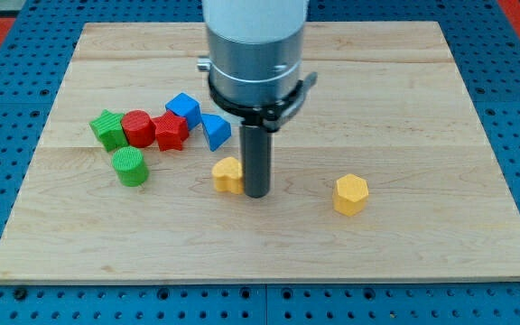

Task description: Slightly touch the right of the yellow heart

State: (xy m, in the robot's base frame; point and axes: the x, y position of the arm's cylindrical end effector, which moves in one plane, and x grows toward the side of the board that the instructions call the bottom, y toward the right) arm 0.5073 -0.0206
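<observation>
Camera view, left to right: green star (107, 129), red cylinder (137, 127), green cylinder (130, 167), red star (171, 131), blue cube (183, 108), blue wedge (215, 131). Below these, yellow heart (227, 174) near board (422, 244) centre; my tip (256, 193) just beside its right edge, seemingly touching, holding nothing. Well apart at right, yellow hexagon (351, 194). Task apparently all but done; actual contact hard to confirm. Rod partly covering heart's right side; arm body cut off at top.

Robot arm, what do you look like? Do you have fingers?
No fingers! My arm is a fat white tube at the top, then a shiny grey metal ring with a black clamp under it. Below that hangs a straight dark rod, round like a thick marker, ending in my tip. No cables or markings show.
</observation>
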